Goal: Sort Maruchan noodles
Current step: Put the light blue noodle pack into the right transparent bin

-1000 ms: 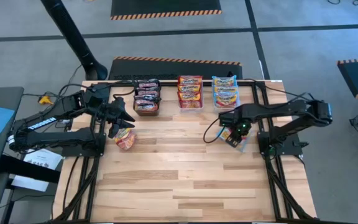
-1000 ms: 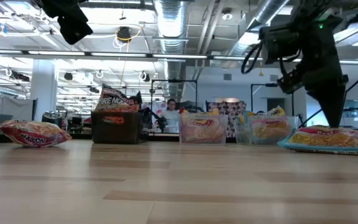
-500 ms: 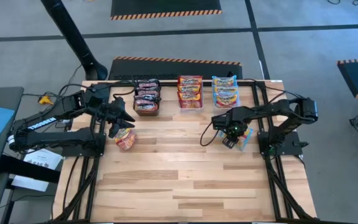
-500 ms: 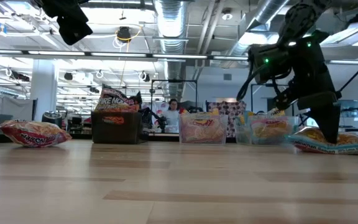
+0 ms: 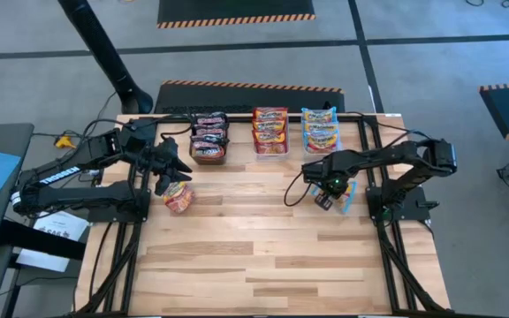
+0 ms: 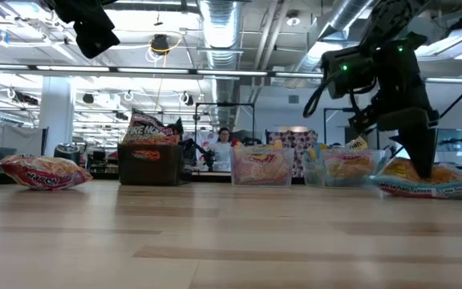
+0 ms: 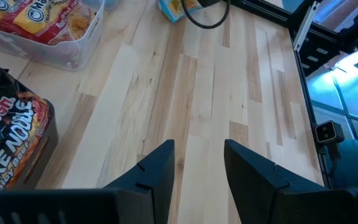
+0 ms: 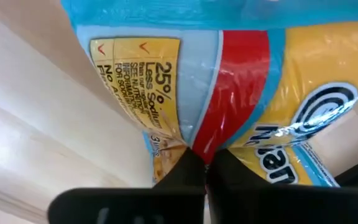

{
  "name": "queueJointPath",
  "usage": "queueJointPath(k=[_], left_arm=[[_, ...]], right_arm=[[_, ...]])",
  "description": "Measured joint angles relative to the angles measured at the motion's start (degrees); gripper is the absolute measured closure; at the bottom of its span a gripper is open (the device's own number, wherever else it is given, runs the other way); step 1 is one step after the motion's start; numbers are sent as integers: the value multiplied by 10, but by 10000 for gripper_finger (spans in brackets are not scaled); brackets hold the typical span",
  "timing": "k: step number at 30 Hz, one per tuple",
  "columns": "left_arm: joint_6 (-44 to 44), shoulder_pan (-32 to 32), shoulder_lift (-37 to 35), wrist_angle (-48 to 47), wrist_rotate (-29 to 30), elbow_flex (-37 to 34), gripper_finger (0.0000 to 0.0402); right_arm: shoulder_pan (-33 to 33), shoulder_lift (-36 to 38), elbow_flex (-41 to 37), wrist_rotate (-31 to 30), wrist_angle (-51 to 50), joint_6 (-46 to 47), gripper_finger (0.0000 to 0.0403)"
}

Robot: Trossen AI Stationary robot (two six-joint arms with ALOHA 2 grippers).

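1. At the far edge of your table [image 5: 263,238] three bins stand in a row: a black bin [image 5: 208,141] on the left, a clear middle bin [image 5: 270,131], and a clear right bin [image 5: 321,131].
2. The black bin holds dark red-and-black packets [image 5: 208,132]; the low view shows them heaped above its rim, and the left wrist view reads "Fire Noodle" on one.
3. The middle bin holds red-orange packets [image 5: 270,124], and the right bin holds light blue and yellow packets [image 5: 321,125], each stacked in a small pile.
4. Your right gripper [image 5: 325,196] is down at the table's right side, in front of the right bin, its fingers pressed together on the middle of a loose blue-yellow packet [image 8: 229,93]. That packet lies on the wood.
5. Your left gripper [image 5: 173,170] hangs above the table near the black bin with its fingers spread and nothing between them.
6. One loose red-orange packet [image 5: 178,198] lies on the table just in front of the left gripper.
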State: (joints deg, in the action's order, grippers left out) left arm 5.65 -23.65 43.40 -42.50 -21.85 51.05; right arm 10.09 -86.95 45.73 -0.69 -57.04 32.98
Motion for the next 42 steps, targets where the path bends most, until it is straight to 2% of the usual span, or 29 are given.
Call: queueJointPath(k=[6, 14, 19, 25, 39, 42], left_arm=[[1, 0, 0, 0, 0, 0, 276], [2, 0, 0, 0, 0, 0, 276], [2, 0, 0, 0, 0, 0, 276], [2, 0, 0, -1, 0, 0, 276], [22, 0, 0, 0, 0, 0, 276], [22, 0, 0, 0, 0, 0, 276]], right_arm=[[-8, 30, 12, -4, -18, 26, 398], [-54, 71, 49, -17, -26, 46, 400], [-83, 78, 98, -80, -47, 46, 402], [-91, 79, 169, -199, -110, 31, 402], [3, 59, 193, -420, -110, -262, 402], [27, 48, 192, -440, -86, -336, 402]])
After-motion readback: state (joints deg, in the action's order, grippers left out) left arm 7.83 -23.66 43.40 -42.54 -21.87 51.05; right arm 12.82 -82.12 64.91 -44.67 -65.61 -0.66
